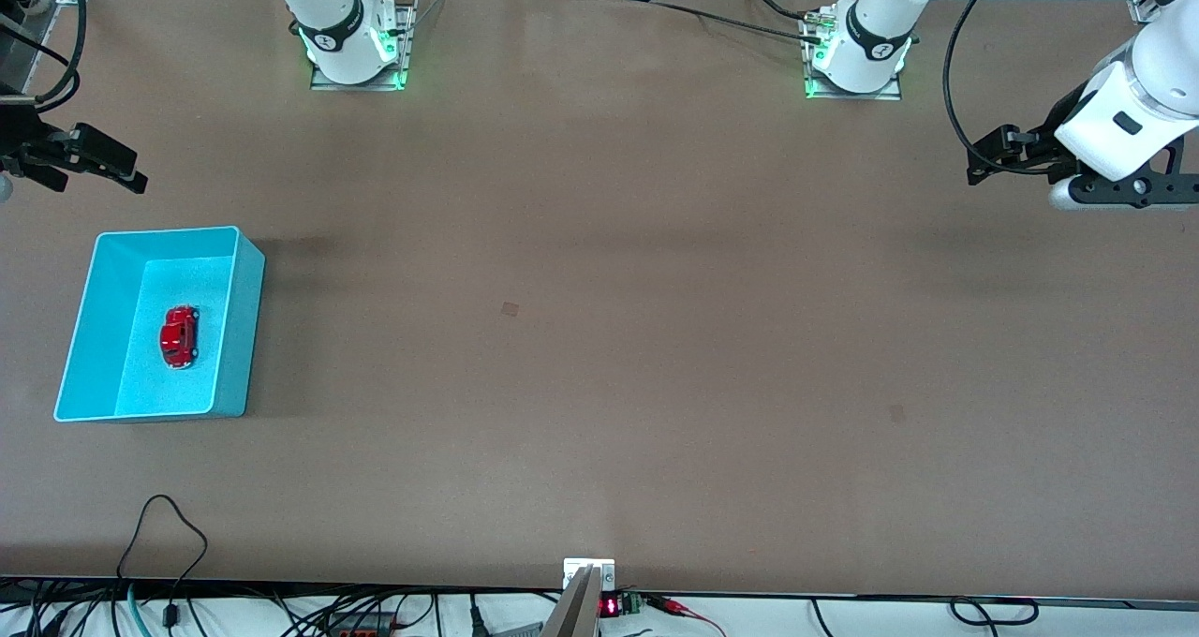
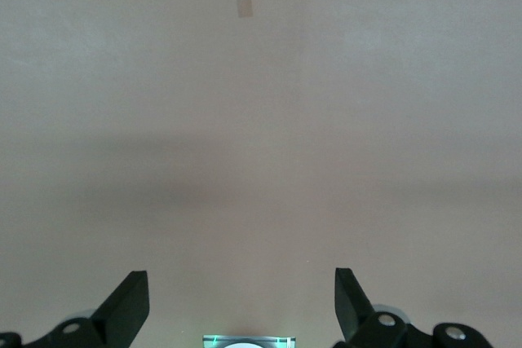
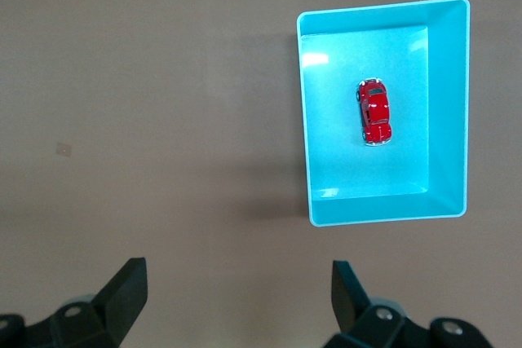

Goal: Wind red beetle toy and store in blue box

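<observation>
The red beetle toy (image 1: 179,335) lies on the floor of the blue box (image 1: 245,330), which stands at the right arm's end of the table. Both also show in the right wrist view, the toy (image 3: 375,112) inside the box (image 3: 447,103). My right gripper (image 1: 131,173) is open and empty, up in the air over the table's edge beside the box. Its spread fingers (image 3: 238,291) frame bare table. My left gripper (image 1: 984,159) is open and empty, raised over the left arm's end of the table, with only bare table between its fingers (image 2: 242,299).
A small tan patch (image 1: 510,309) marks the table's middle; it also shows in the left wrist view (image 2: 244,7) and the right wrist view (image 3: 63,149). Cables (image 1: 169,543) and a small display (image 1: 609,606) lie along the edge nearest the front camera.
</observation>
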You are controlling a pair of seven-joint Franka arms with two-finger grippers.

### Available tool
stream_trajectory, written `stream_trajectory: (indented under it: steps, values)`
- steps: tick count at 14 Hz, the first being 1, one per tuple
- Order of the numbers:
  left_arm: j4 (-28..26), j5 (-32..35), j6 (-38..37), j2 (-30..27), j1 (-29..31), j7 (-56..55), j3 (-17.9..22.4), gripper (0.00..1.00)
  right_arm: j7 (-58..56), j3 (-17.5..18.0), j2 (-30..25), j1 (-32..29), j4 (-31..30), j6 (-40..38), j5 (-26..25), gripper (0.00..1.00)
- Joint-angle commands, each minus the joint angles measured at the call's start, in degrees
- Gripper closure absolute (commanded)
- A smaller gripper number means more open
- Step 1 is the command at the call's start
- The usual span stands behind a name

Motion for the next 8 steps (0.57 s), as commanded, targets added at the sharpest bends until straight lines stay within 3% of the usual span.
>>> stream_trajectory:
  steps: [1, 8]
  values:
    - [1.29, -0.77, -1.10, 0.36, 0.39, 0.47, -0.09, 0.00, -0.39, 0.15, -3.85, -0.02, -4.25, 0.72, -1.05, 0.00]
    - [1.29, -0.85, -1.10, 0.36, 0.39, 0.47, -0.09, 0.00, -0.65, 0.15, -4.21, -0.20, -4.70, 0.45, -1.05, 0.00]
